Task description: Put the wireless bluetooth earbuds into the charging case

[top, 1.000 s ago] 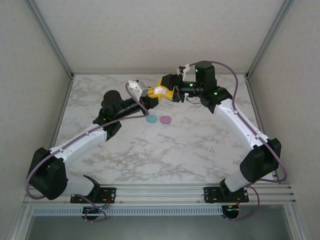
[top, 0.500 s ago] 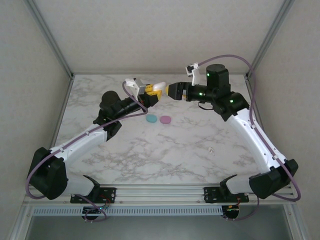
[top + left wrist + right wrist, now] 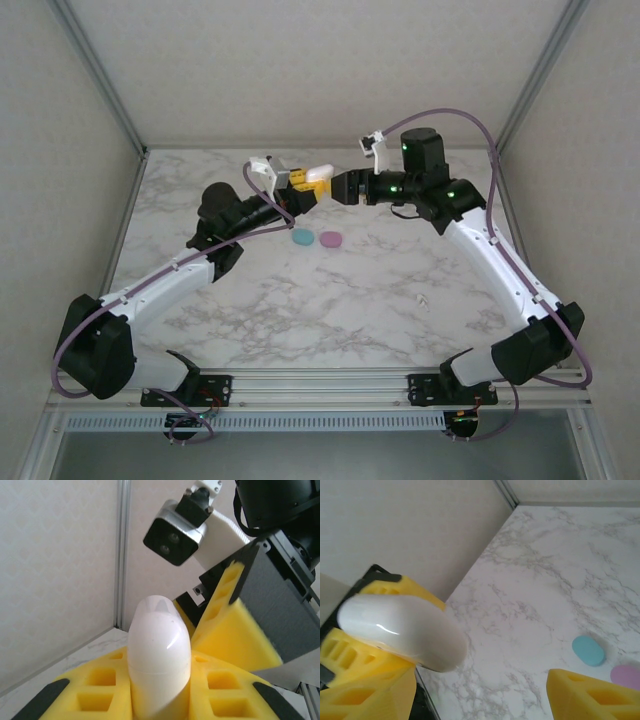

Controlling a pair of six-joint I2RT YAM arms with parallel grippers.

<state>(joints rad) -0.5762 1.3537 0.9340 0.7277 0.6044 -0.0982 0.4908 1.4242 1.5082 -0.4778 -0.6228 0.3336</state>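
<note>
A white oval charging case (image 3: 159,655) stands closed between the yellow pads of my left gripper (image 3: 160,700), which is shut on it and holds it above the table (image 3: 305,185). Its rounded end (image 3: 402,630) points at my right gripper (image 3: 480,700). That gripper (image 3: 340,187) is open, its yellow fingers (image 3: 592,695) wide apart, just short of the case and not touching it. A tiny white earbud (image 3: 424,299) lies on the marble, right of centre. No teal or pink bud can be made out.
A teal oval piece (image 3: 302,238) and a pink one (image 3: 331,239) lie side by side on the marble table (image 3: 330,300), below the grippers. They also show as teal (image 3: 588,650) and pink (image 3: 626,675). Walls and metal posts close in the back and sides.
My right gripper, which was around the white case, let go and drew back to the right, then edged close again. My left gripper held the case still.
</note>
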